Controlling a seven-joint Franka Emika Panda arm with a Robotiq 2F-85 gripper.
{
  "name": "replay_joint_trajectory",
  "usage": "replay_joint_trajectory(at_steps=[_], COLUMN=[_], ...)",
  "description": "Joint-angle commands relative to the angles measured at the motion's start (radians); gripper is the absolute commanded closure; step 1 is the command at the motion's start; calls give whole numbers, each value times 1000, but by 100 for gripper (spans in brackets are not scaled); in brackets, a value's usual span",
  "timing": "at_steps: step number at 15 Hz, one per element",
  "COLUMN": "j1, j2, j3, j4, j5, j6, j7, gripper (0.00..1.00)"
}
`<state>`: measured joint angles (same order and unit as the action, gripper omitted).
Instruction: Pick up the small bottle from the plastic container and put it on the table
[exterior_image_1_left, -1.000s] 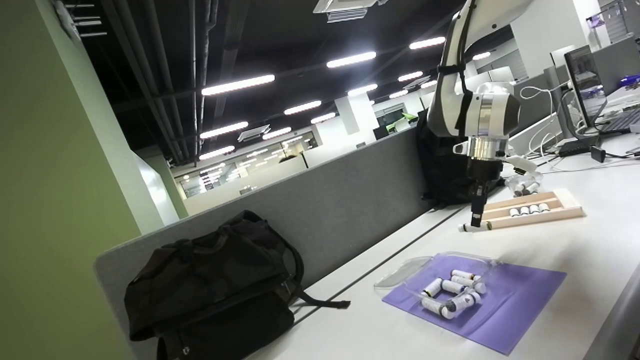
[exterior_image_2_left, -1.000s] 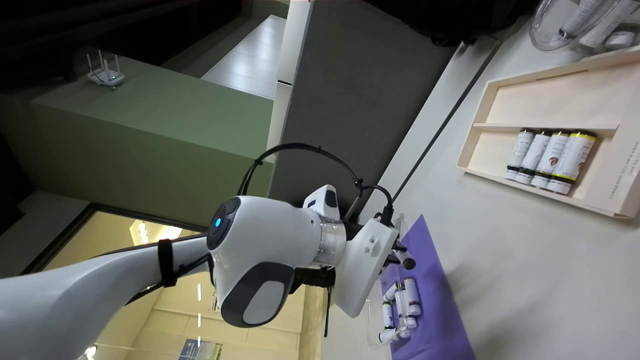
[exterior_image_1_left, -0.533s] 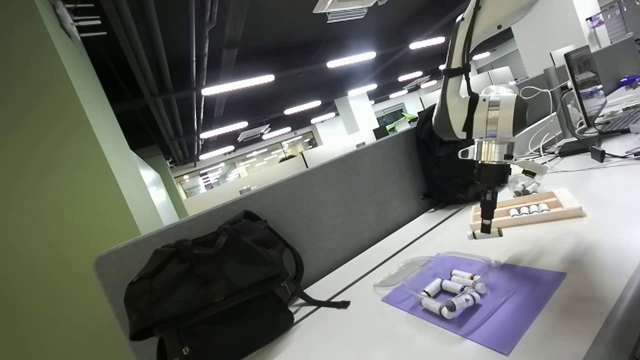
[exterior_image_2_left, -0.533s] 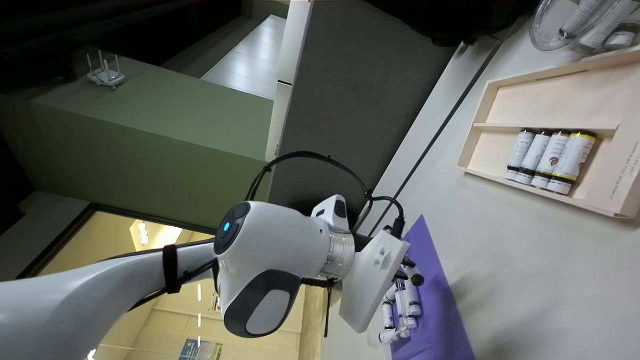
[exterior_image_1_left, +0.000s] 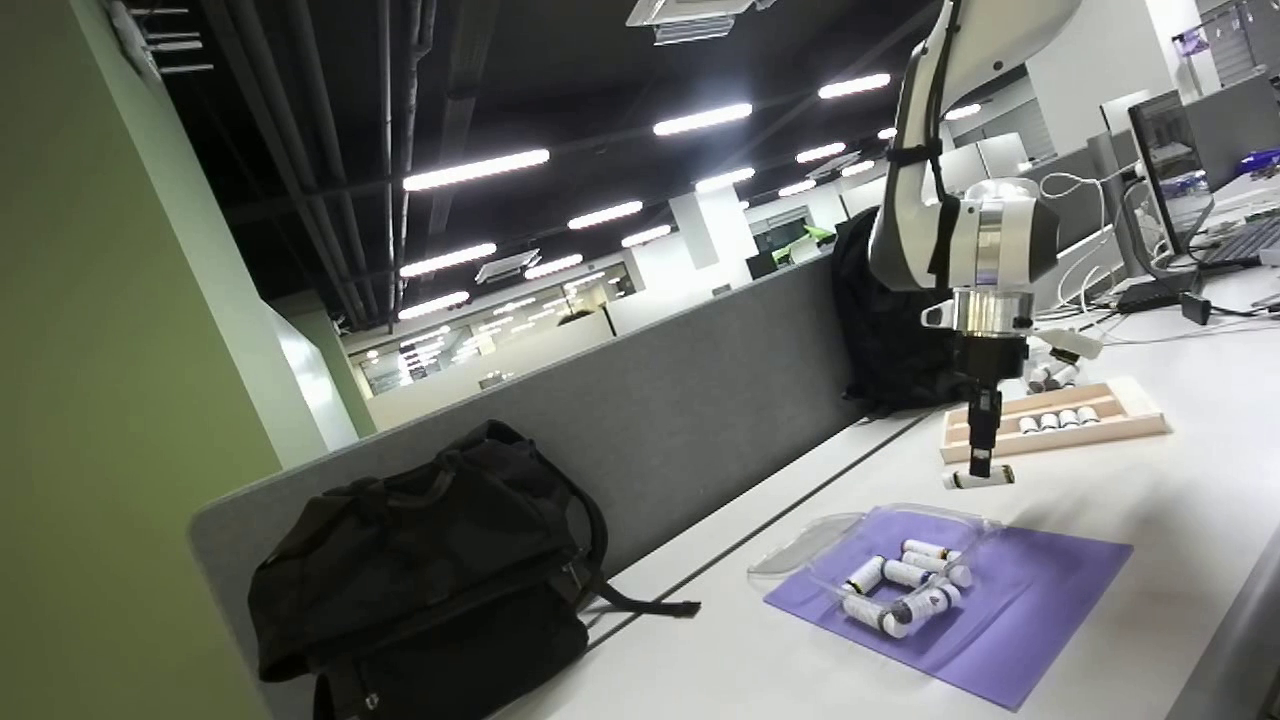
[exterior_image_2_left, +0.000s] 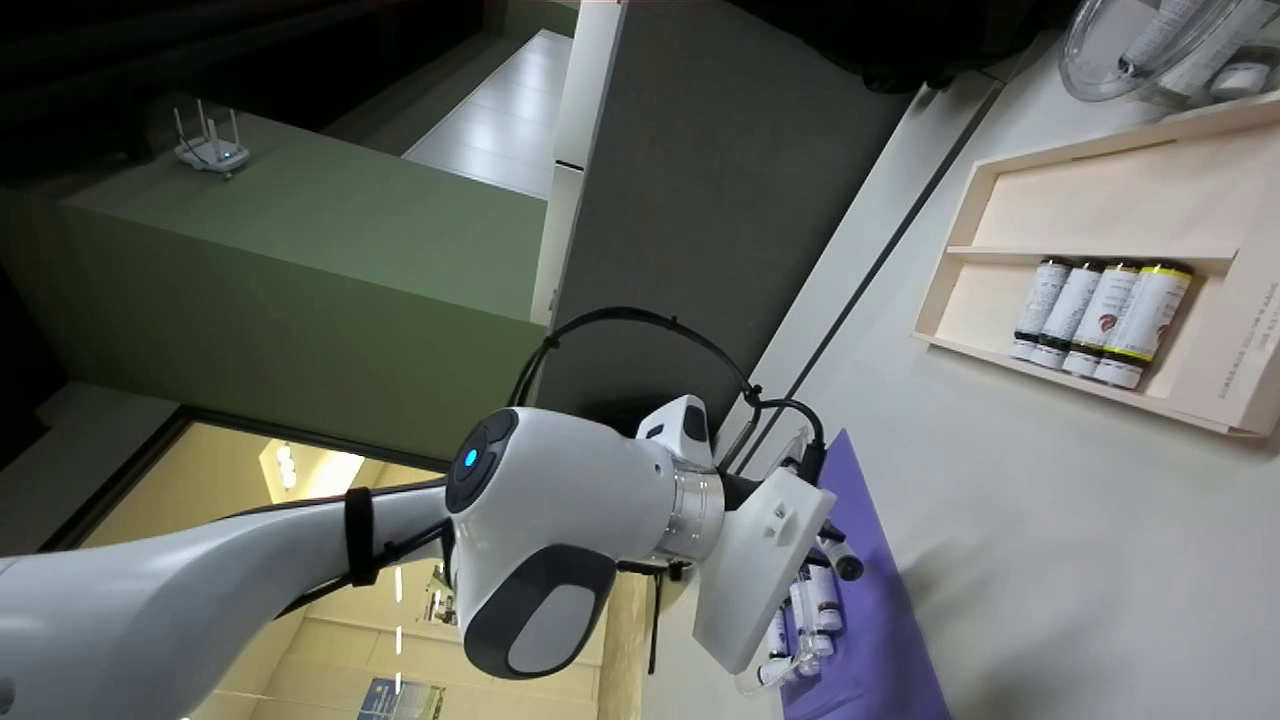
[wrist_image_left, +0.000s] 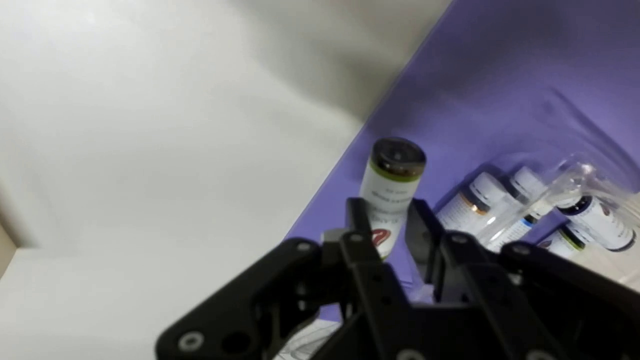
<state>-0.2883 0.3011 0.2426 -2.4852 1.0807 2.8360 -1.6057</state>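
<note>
My gripper (wrist_image_left: 387, 212) is shut on a small bottle (wrist_image_left: 392, 185) with a white label, green band and dark end. In an exterior view the bottle (exterior_image_1_left: 997, 477) lies nearly level across the fingertips (exterior_image_1_left: 981, 465), above the white table (exterior_image_1_left: 700, 665), between the wooden tray and the purple mat. In an exterior view its dark end (exterior_image_2_left: 847, 565) shows beside the fingers (exterior_image_2_left: 828, 540). The plastic container (exterior_image_2_left: 1085, 65), clear with several bottles, stands beyond the wooden tray; it is partly hidden behind the arm in an exterior view (exterior_image_1_left: 1055, 377).
A purple mat (exterior_image_1_left: 1050, 600) bears a clear open box (exterior_image_1_left: 810, 550) with several white bottles (exterior_image_1_left: 927, 601). A wooden tray (exterior_image_2_left: 1110, 205) holds a row of bottles. A grey partition (exterior_image_1_left: 720, 420) runs along the far edge; a black backpack (exterior_image_1_left: 430, 570) leans there.
My gripper, still holding the bottle, has moved right and down in both exterior views, away from the wooden tray's near end. The movement is smaller in the last half second.
</note>
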Motion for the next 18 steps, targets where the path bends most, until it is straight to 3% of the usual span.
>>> replay_joint_trajectory(at_steps=[1, 7, 8, 10, 15, 16, 18], j1=[0, 2, 4, 0, -5, -2, -3], j2=[80, 159, 162, 144, 15, 100, 58], j3=[4, 4, 2, 0, -38, -16, -32], j4=[39, 72, 73, 65, 8, 53, 39], j5=[18, 10, 5, -4, -70, -27, -45], j6=[50, 84, 85, 62, -64, -7, -45], j7=[-27, -28, -21, -11, 43, -11, -1], gripper=[94, 94, 50, 42, 8, 25, 13])
